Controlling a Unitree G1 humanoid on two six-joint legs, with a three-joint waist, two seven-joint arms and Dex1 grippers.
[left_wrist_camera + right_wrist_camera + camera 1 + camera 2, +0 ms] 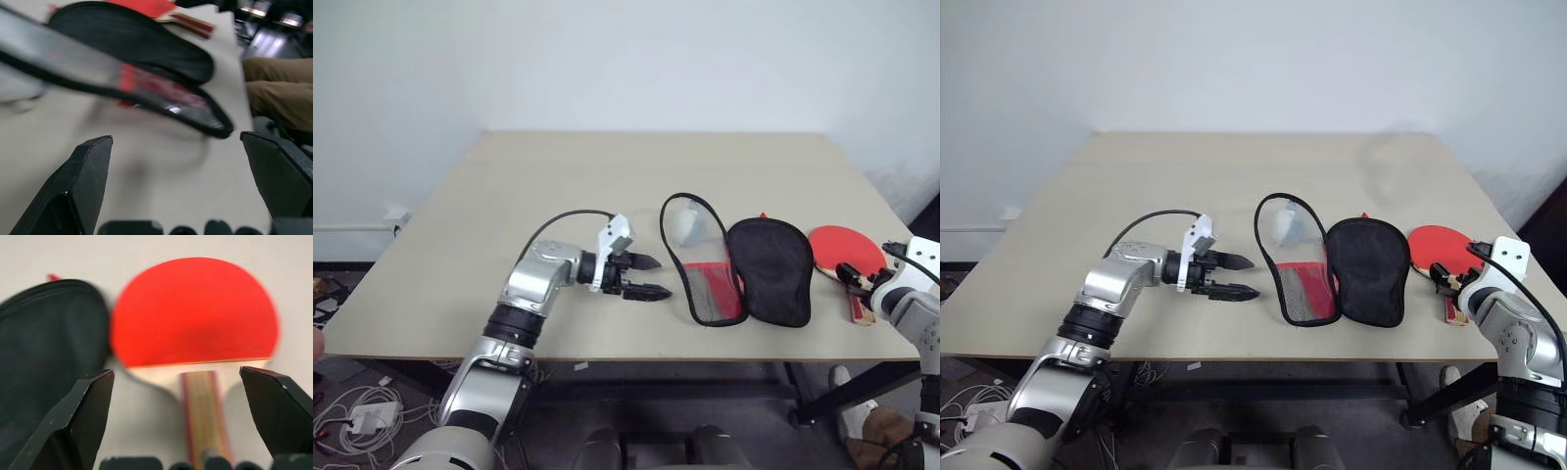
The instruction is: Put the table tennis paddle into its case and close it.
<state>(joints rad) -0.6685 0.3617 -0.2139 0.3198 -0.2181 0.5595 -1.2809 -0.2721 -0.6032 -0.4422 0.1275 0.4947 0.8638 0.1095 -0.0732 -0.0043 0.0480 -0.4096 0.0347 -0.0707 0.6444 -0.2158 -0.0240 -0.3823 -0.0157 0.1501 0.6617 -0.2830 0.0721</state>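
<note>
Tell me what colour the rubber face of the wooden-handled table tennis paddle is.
Bright red, on the table tennis paddle; clearest in the right wrist view.

Matt red rubber paddle [195,313] with striped wooden handle; soft fabric case [744,269] with mesh pocket; smooth pale wood-look table [558,186].

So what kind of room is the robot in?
Probably a lab or workshop, not a home. There is a plain wooden table against a bare white wall, and loose cables with a power adapter on the floor. A person's legs are beside the table.
</note>
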